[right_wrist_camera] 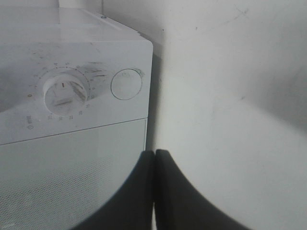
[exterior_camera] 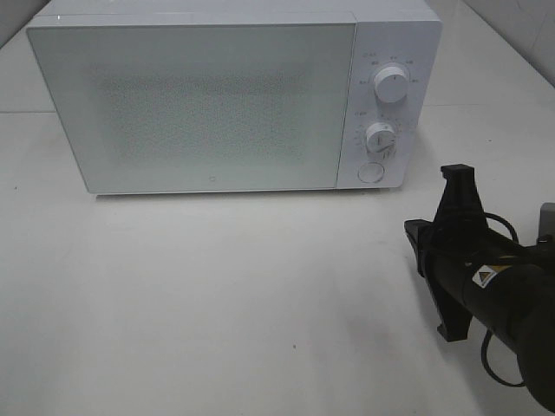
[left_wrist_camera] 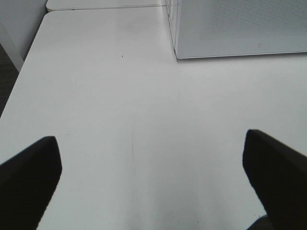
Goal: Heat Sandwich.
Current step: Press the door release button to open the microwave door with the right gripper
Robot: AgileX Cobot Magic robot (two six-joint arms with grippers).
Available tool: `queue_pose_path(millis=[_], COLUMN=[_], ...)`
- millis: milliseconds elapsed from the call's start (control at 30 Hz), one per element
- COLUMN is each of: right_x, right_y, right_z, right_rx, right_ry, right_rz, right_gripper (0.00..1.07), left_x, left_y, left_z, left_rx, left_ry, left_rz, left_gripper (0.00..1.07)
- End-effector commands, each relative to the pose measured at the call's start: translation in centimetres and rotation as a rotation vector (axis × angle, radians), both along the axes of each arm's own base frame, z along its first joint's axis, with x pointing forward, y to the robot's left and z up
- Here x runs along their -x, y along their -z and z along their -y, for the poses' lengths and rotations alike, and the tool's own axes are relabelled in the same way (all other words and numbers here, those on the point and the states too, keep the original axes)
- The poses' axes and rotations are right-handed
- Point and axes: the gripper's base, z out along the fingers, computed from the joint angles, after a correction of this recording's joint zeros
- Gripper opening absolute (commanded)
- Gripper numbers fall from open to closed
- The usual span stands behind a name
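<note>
Microwave point(exterior_camera: 191, 104) is standing with its door shut at the back of the white surface point(exterior_camera: 217, 303) in the high view, and the right arm point(exterior_camera: 494, 286) is pointing toward its control panel. In the left wrist view, the left jaws are gaping wide above the surface, holding nothing. In the right wrist view, the right jaws are pressing together, empty, near the round button point(right_wrist_camera: 126, 85). No view is showing the sandwich; I cannot tell where it is.
</note>
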Motion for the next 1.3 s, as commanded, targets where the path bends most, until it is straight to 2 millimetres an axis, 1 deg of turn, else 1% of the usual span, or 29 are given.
queue_pose_path(millis=[33, 233, 333, 367, 433, 533, 567, 667, 700, 733, 833, 867, 900, 967, 1000, 1033, 1133, 1167, 1200, 1300], right_x=[-0.6, -1.3, -2.3, -3.0, -3.3, -4.6, -4.6, -5.5, -6.2, -6.2, -7.2, -7.2, -8.0, -8.6, -9.3, -9.3, -10.4, -11.0, -11.0, -11.9], right_y=[0.1, 0.7, 0.9, 0.9, 0.9, 1.1, 1.1, 1.4, 1.4, 1.4, 1.5, 1.5, 1.5, 1.8, 2.0, 2.0, 2.2, 2.3, 2.3, 2.4], right_z=[-0.5, -1.1, -1.4, -1.3, -1.3, -1.0, -1.0, -0.9, -0.8, -0.8, -0.6, -0.6, -0.4, -0.4, -0.4, -0.4, -0.7, -0.7, -0.7, -0.3], right_rx=[-0.007, -0.017, -0.014, -0.017, -0.016, -0.019, -0.019, -0.030, -0.031, -0.031, -0.033, -0.033, -0.037, -0.035, -0.034, -0.034, -0.030, -0.032, -0.032, -0.035], right_ry=[-0.003, 0.004, -0.017, -0.021, -0.025, -0.018, -0.018, -0.012, -0.013, -0.013, -0.013, -0.013, -0.003, -0.003, -0.012, -0.012, -0.024, -0.022, -0.022, -0.001], right_rz=[0.017, 0.013, 0.018, 0.028, 0.031, 0.027, 0.027, 0.011, 0.003, 0.003, -0.003, -0.003, -0.013, -0.028, -0.039, -0.039, -0.035, -0.027, -0.027, -0.033], right_gripper=[0.00, 0.00, 0.00, 0.00, 0.00, 0.00, 0.00, 0.00, 0.00, 0.00, 0.00, 0.00, 0.00, 0.00, 0.00, 0.00, 0.00, 0.00, 0.00, 0.00], left_x=[0.4, 0.4, 0.4, 0.4, 0.4, 0.4, 0.4, 0.4, 0.4, 0.4, 0.4, 0.4, 0.4, 0.4, 0.4, 0.4, 0.4, 0.4, 0.4, 0.4], left_y=[0.0, 0.0, 0.0, 0.0, 0.0, 0.0, 0.0, 0.0, 0.0, 0.0, 0.0, 0.0, 0.0, 0.0, 0.0, 0.0, 0.0, 0.0, 0.0, 0.0], left_z=[0.0, 0.0, 0.0, 0.0, 0.0, 0.0, 0.0, 0.0, 0.0, 0.0, 0.0, 0.0, 0.0, 0.0, 0.0, 0.0, 0.0, 0.0, 0.0, 0.0], left_rx=[0.005, 0.005, 0.005, 0.005, 0.005, 0.005, 0.005, 0.005, 0.005, 0.005, 0.005, 0.005, 0.005, 0.005, 0.005, 0.005, 0.005, 0.005, 0.005, 0.005], left_ry=[-0.001, -0.001, -0.001, -0.001, -0.001, -0.001, -0.001, -0.001, -0.001, -0.001, -0.001, -0.001, -0.001, -0.001, -0.001, -0.001, -0.001, -0.001, -0.001, -0.001], left_rz=[0.037, 0.037, 0.037, 0.037, 0.037, 0.037, 0.037, 0.037, 0.037, 0.037, 0.037, 0.037, 0.037, 0.037, 0.037, 0.037, 0.037, 0.037, 0.037, 0.037], left_gripper=[0.98, 0.98, 0.98, 0.98, 0.98, 0.98, 0.98, 0.98, 0.98, 0.98, 0.98, 0.98, 0.98, 0.98, 0.98, 0.98, 0.98, 0.98, 0.98, 0.98])
